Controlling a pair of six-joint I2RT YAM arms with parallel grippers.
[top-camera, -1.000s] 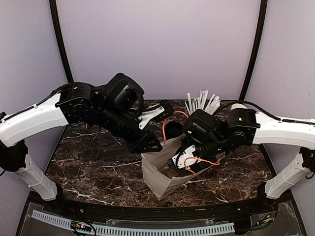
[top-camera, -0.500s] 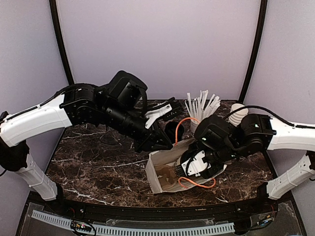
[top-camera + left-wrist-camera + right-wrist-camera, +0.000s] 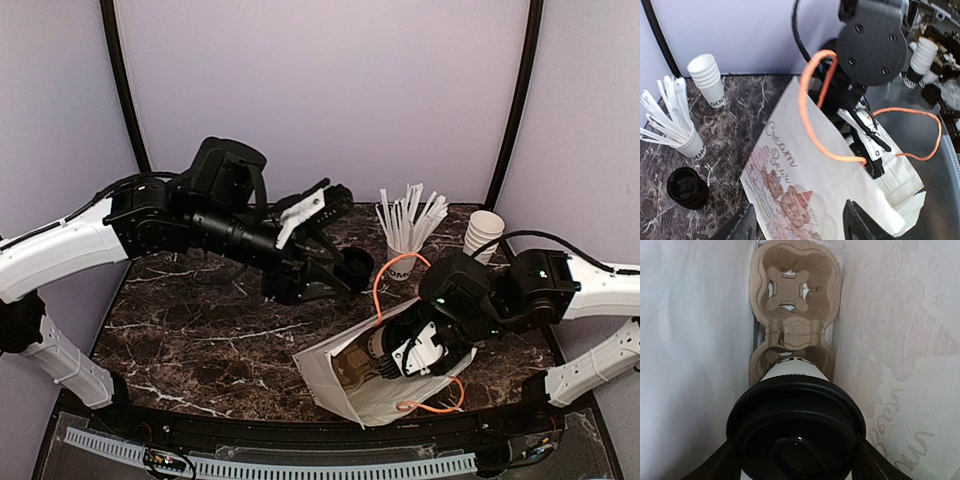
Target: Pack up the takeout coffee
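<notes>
Within lilac walls point(image 3: 320, 90), a dark marble surface point(image 3: 200, 340) carries a tipped white paper bag point(image 3: 350, 395). Inside it, the right claw point(image 3: 795, 465) grips the takeout coffee point(image 3: 795, 410) near a cardboard carrier point(image 3: 795, 285). The left claw point(image 3: 802, 225) hangs open.

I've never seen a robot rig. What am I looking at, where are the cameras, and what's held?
Two robot arms, bolted to a table, each ending in a two-finger gripper. One picture looks down from above; the other two come from cameras on the wrists. On the table: a paper bag, a cup of sticks, stacked cups, a black stack, likely lids. The right gripper, inside the bag, holds the coffee by a cardboard carrier. The left gripper is open, empty.
</notes>
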